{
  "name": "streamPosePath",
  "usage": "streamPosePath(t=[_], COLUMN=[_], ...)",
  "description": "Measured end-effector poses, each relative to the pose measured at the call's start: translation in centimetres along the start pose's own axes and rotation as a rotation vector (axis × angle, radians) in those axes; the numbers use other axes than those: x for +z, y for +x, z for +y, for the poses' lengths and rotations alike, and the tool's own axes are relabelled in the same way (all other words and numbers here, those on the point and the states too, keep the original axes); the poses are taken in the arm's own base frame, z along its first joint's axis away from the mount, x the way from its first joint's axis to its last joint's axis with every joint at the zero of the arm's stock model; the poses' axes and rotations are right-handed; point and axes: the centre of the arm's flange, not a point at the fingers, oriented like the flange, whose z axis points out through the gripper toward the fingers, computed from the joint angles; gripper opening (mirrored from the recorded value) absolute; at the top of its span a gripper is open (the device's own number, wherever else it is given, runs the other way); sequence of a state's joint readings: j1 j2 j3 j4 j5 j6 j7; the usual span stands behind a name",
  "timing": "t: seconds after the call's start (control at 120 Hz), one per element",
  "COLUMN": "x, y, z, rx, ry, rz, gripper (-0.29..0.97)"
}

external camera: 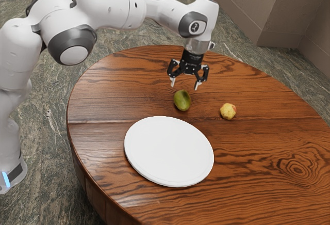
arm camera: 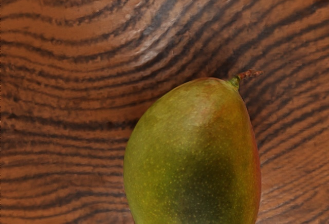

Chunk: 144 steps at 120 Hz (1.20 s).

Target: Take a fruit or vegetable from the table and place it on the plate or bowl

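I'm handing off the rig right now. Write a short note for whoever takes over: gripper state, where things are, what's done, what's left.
Gripper: open, hovering just above the green mango, holding nothing.
Green mango: lying on the wooden table, just beyond the white plate.
Yellowish fruit: on the table, toward the exterior view's right of the mango.
Done: approach over the mango only; no fruit on the plate yet.
Left: descend, close on the mango, lift it and set it on the plate.
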<state>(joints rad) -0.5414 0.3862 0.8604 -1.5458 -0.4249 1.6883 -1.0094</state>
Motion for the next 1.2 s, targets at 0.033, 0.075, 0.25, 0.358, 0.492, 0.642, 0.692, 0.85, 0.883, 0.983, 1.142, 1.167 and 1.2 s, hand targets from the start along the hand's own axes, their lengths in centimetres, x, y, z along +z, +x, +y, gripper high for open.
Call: streamPosePath(t=[0.033, 0.075, 0.25, 0.358, 0.492, 0.642, 0.692, 0.85, 0.883, 0.983, 1.142, 1.167, 1.2], x=[0.4, 1.0, 2.6, 3.7, 4.7, 5.5, 5.7, 5.8, 5.9, 6.5, 6.2, 6.0, 5.7], y=[0.1, 0.3, -0.1, -0.2, -0.1, 0.2, 0.2, 0.1, 0.2, 0.3, 0.1, 0.0, 0.0], z=[-0.1, -0.3, 0.1, 0.3, 0.7, 0.9, 1.0, 1.1, 1.1, 1.2, 1.3, 1.2, 1.2], rx=[-0.004, -0.010, -0.012, -0.019, -0.028, -0.038, -0.038, -0.038, -0.038, -0.039, -0.026, -0.023, -0.018], ry=[0.007, 0.016, 0.038, 0.050, 0.057, 0.055, 0.055, 0.051, 0.052, 0.059, 0.053, 0.050, 0.047], rz=[-0.004, -0.009, -0.016, -0.023, -0.031, -0.035, -0.036, -0.041, -0.041, -0.042, -0.046, -0.047, -0.047], gripper=[0.68, 0.68, 0.68, 0.68, 0.68, 0.66, 0.62, 0.42, 0.39, 0.37, 0.31, 0.28, 0.29])
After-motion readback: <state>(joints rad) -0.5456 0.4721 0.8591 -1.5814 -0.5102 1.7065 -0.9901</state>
